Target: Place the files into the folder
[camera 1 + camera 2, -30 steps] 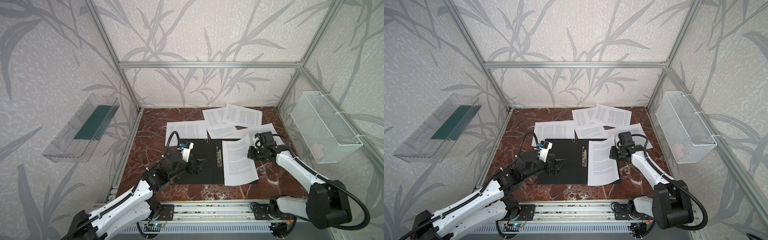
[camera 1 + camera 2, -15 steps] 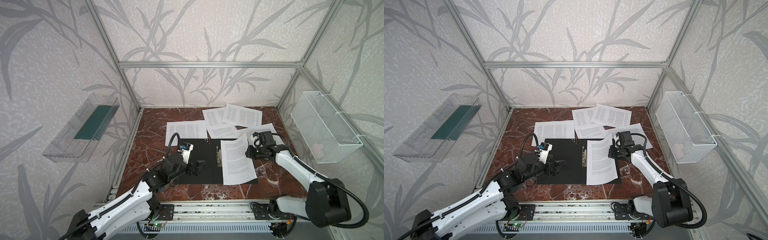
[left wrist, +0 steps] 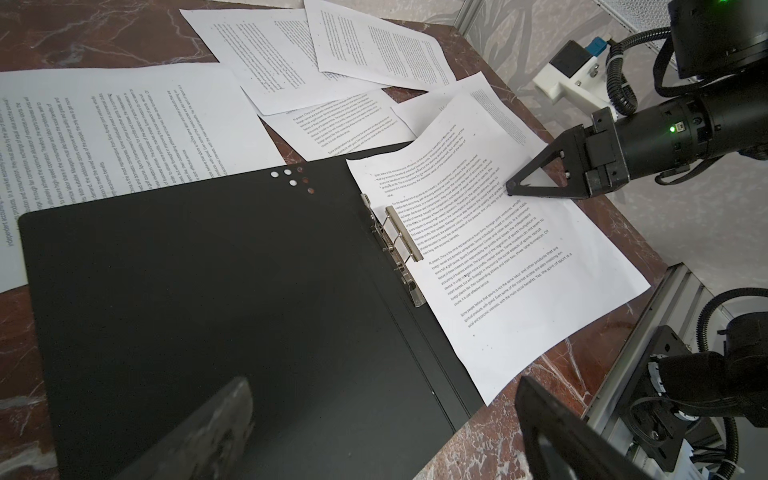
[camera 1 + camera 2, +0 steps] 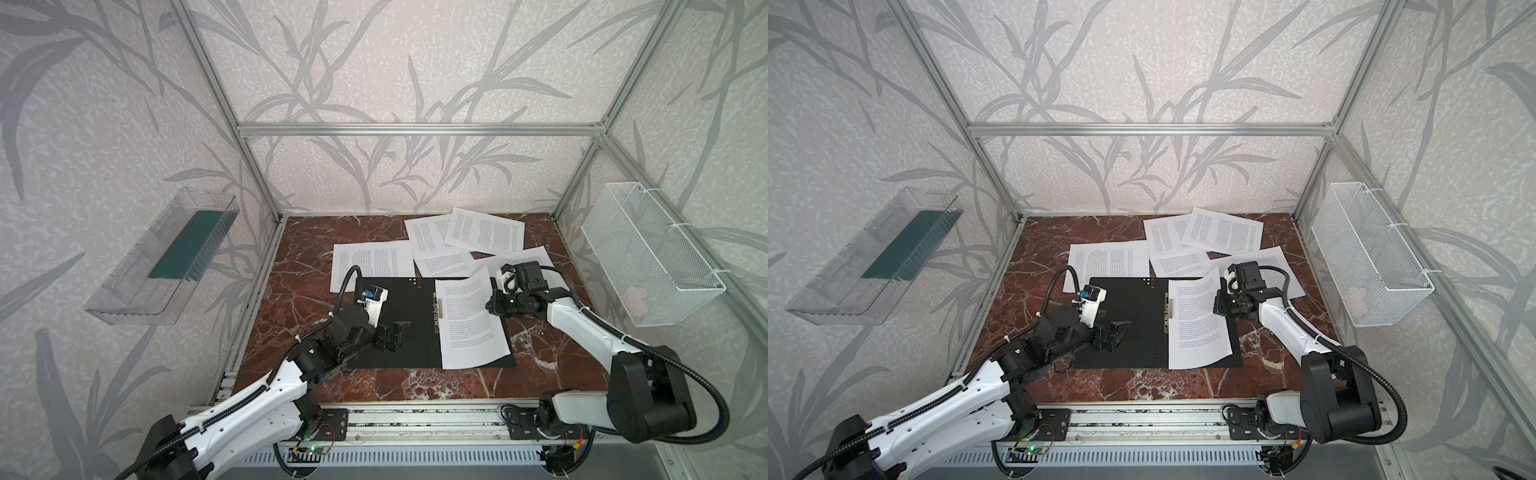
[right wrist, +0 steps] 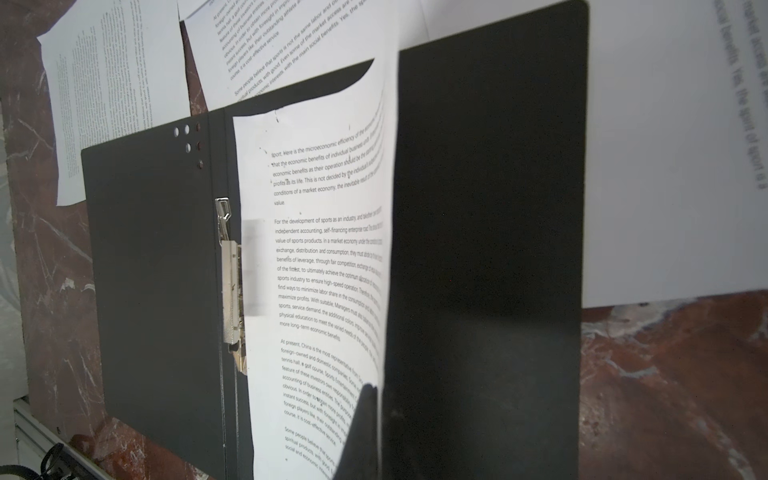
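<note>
Left hand (image 4: 394,336): held wide open and empty above the folder's left leaf; nothing is gripped.
Folder (image 4: 415,299): laid open and flat on the bench (image 4: 303,270), at the front middle. Matte black card is shown inside, with rounded corners and a few punched dots at a far corner.
Spine clip (image 4: 436,309): a bright metal bar on wire arms along the fold. The sheet's inner edge lies just beside or slightly under it; which cannot be told.
Sheet (image 4: 471,328): thin white paper with dense black print, spread over most of the right leaf, a little askew, its far right corner curled up.
Right hand (image 4: 490,306): closed, its tip touching the sheet's right side. Whether the paper is pinched or only pressed cannot be told.
Step in hand: the sheet is judged to be being squared onto the right leaf. It is best eased toward the fold with light contact, so that the limp paper is not buckled. The inner edge should be brought parallel to the clip and the curl flattened before release.
Loose files (image 4: 484,230): five more printed sheets are spread, overlapping, behind the folder, one partly under the right arm.
Bench surface: a glossy red-brown marble pattern with white veins, on which paper is expected to slide easily.
</note>
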`<action>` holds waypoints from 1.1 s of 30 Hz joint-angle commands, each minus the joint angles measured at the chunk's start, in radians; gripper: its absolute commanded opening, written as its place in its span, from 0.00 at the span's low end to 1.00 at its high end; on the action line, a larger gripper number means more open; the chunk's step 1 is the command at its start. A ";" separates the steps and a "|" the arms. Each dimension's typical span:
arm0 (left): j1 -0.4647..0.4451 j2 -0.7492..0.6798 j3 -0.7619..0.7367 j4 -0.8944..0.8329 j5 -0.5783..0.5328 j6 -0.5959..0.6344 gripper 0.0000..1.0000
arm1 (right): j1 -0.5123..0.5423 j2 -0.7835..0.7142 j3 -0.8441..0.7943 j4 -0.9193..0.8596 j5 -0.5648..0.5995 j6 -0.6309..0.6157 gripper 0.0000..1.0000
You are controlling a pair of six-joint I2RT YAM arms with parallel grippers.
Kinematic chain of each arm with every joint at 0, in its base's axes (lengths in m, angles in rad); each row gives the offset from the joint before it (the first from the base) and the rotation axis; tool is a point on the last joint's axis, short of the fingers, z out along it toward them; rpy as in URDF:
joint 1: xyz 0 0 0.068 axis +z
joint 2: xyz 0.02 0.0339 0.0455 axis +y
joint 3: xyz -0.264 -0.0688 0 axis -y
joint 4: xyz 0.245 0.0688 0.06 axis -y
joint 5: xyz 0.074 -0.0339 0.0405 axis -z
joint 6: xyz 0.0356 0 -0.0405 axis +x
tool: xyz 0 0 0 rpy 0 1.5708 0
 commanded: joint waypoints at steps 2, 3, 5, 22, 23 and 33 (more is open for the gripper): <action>-0.001 0.007 0.013 0.006 -0.018 0.015 0.99 | 0.005 0.004 0.021 0.019 -0.018 0.006 0.00; -0.001 0.009 0.015 0.007 -0.016 0.015 0.99 | 0.005 0.003 0.018 0.022 -0.015 0.010 0.00; -0.001 0.011 0.014 0.007 -0.016 0.015 0.99 | 0.005 0.002 0.015 0.027 -0.008 0.018 0.00; -0.001 0.018 0.015 0.008 -0.015 0.013 0.99 | 0.006 0.020 0.025 0.056 -0.008 0.038 0.00; -0.002 0.019 0.015 0.010 -0.015 0.013 0.99 | 0.006 0.018 0.018 0.064 -0.014 0.042 0.00; -0.001 0.020 0.014 0.010 -0.014 0.013 0.99 | 0.007 0.019 0.007 0.078 -0.038 0.048 0.00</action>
